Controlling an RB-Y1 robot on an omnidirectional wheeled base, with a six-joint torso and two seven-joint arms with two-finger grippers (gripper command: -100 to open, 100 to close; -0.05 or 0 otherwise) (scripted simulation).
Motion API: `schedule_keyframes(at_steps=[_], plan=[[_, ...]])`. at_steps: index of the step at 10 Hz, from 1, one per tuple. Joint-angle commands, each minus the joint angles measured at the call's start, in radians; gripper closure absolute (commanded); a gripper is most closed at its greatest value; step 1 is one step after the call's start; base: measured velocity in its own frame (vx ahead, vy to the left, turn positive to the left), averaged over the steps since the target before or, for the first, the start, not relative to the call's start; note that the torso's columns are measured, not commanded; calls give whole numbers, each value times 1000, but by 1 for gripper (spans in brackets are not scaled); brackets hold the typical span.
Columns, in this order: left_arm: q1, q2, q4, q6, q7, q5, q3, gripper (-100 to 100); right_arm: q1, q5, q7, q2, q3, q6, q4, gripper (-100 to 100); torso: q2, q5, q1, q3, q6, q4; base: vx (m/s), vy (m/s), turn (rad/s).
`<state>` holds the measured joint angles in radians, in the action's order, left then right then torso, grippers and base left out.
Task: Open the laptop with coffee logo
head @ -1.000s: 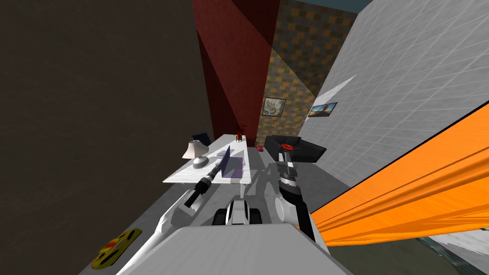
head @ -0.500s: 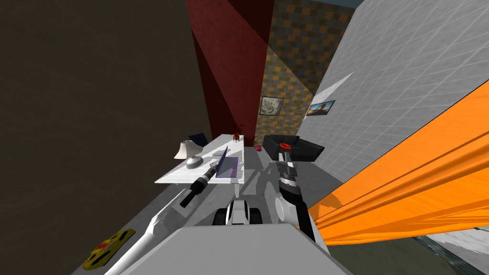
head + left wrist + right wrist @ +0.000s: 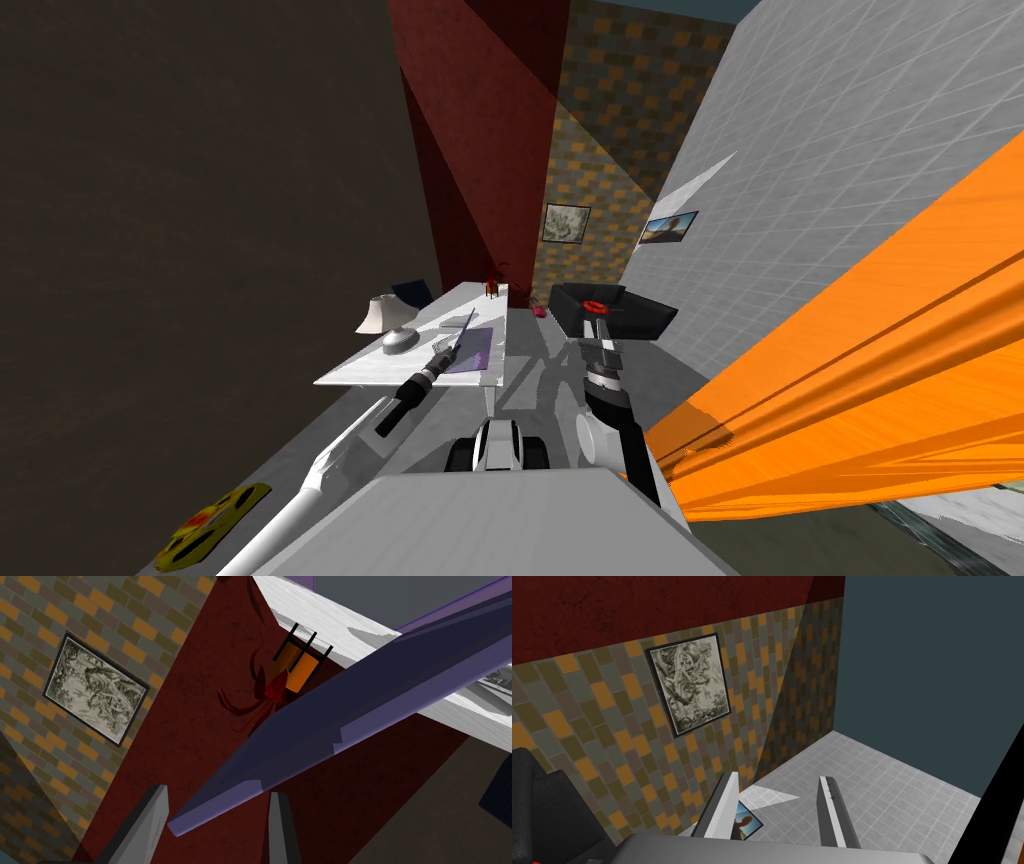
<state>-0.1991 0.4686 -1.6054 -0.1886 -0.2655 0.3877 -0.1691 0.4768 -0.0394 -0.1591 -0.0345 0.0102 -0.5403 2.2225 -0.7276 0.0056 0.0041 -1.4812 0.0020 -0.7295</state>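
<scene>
At the centre left of the head view, the laptop (image 3: 476,352) is seen lying on the white table (image 3: 365,372), with a lamp (image 3: 380,314) to its left and a plant in an orange pot (image 3: 493,288) at the table's far end. A second ago its purple lid was shown as a broad upright panel. It is now reduced to a thin slanted strip above the flat purple base. The table, lamp and walls have all slid a little toward the left of the frame (the camera's own shift, not theirs). The left gripper (image 3: 447,347) is placed at the lid's near edge. In the left wrist view the lid (image 3: 350,706) runs diagonally from the upper right down to a corner lying between the fingers of the left gripper (image 3: 217,796), which are spread apart. Whether they touch it cannot be told. The right gripper (image 3: 600,325) is held up at the centre right, near a dark armchair (image 3: 640,315), and its fingers (image 3: 727,801) are likewise spread on nothing.
</scene>
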Motion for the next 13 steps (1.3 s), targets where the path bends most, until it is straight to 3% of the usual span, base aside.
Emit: schedule_keyframes(at_steps=[1,3,4,5,6,7,8,9,11,12,13], plan=[[-13,6,29,4,-53,47,1,100,0,0,0,0,0,0,0,0,1,0,1,0,-1,1,11,-116,10],[-15,8,52,0,-95,84,6,100,0,0,0,0,0,0,0,0,0,1,3,0,-2,0,19,-120,11],[-4,1,44,-9,-89,77,11,100,0,0,0,0,0,0,0,0,0,2,3,0,-1,1,0,-60,17],[-4,-27,64,-13,-142,115,17,100,0,0,0,0,0,0,0,0,-2,2,6,1,-1,-3,3,-24,63],[-4,-57,83,-18,-170,148,23,100,0,0,0,0,0,0,0,0,-3,1,6,1,-1,-3,22,-21,76],[-4,-57,83,-18,-184,148,23,100,0,0,0,0,0,0,0,0,0,1,4,0,-1,-1,20,-17,6],[-4,-87,102,-23,-224,180,28,100,0,0,0,0,0,0,0,0,0,0,4,0,-2,-1,25,-16,19],[-4,-87,102,-23,-226,180,28,100,0,0,0,0,0,0,0,0,-1,0,4,0,-4,0,17,-14,30],[-4,-147,140,-33,-298,246,40,100,0,0,0,0,0,0,0,0,-1,1,5,0,-4,0,21,-20,52],[-4,-147,140,-33,-310,246,40,100,0,0,0,0,0,0,0,0,0,0,5,0,-5,1,16,-19,27],[-4,-177,159,-38,-348,278,45,100,0,0,0,0,0,0,0,0,0,0,6,0,-5,0,25,-17,29]])
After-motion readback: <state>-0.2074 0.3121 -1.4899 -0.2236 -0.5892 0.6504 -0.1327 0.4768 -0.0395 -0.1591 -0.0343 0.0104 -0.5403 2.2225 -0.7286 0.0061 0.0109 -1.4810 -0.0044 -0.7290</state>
